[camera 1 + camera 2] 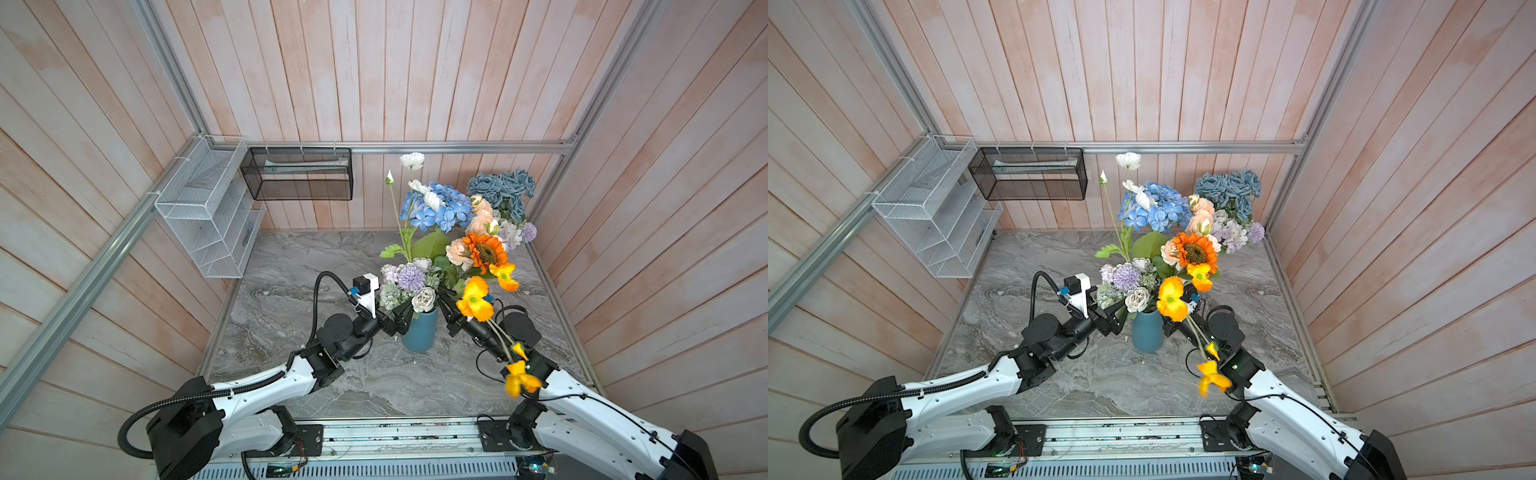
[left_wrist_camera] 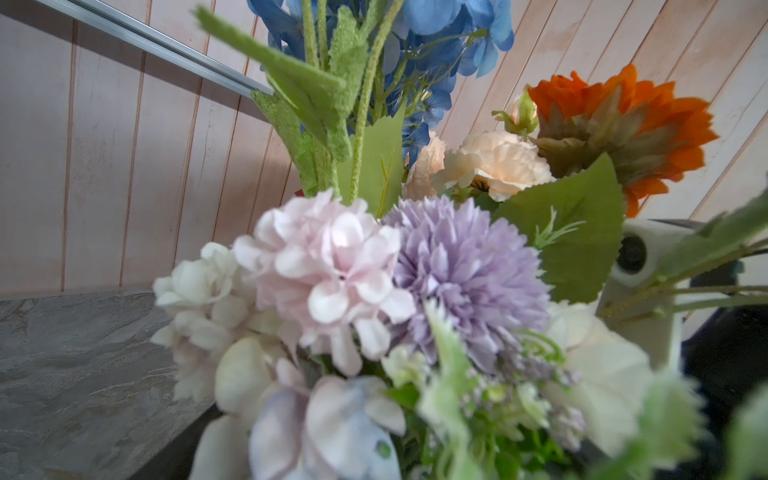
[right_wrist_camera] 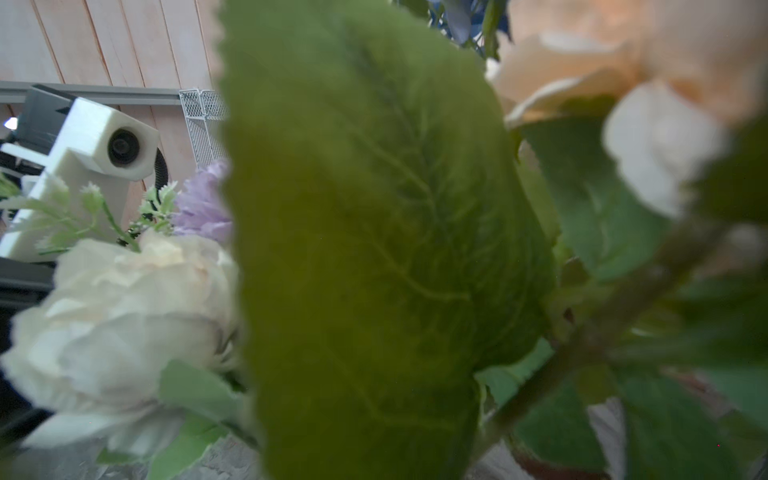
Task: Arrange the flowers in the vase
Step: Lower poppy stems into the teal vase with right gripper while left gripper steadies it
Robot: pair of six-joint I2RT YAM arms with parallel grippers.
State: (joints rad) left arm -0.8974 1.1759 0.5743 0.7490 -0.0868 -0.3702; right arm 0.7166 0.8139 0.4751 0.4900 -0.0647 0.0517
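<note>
On the grey marble desk (image 1: pixel 395 386), your left arm (image 1: pixel 266 382) and right arm (image 1: pixel 582 399) stretch inward to the blue vase (image 1: pixel 420 334) of flowers (image 1: pixel 440 208) at centre. The left gripper (image 1: pixel 402 319) gapes wide just beside the vase. You cannot tell the right gripper (image 1: pixel 448 313) grasp under the yellow blooms (image 1: pixel 473 305).

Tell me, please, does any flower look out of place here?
Yes. One yellow bloom hangs on a long stem over the right arm, far in front of the vase and apart from the bouquet. It looks blurred, and whether that stem sits in the vase cannot be told.
</note>
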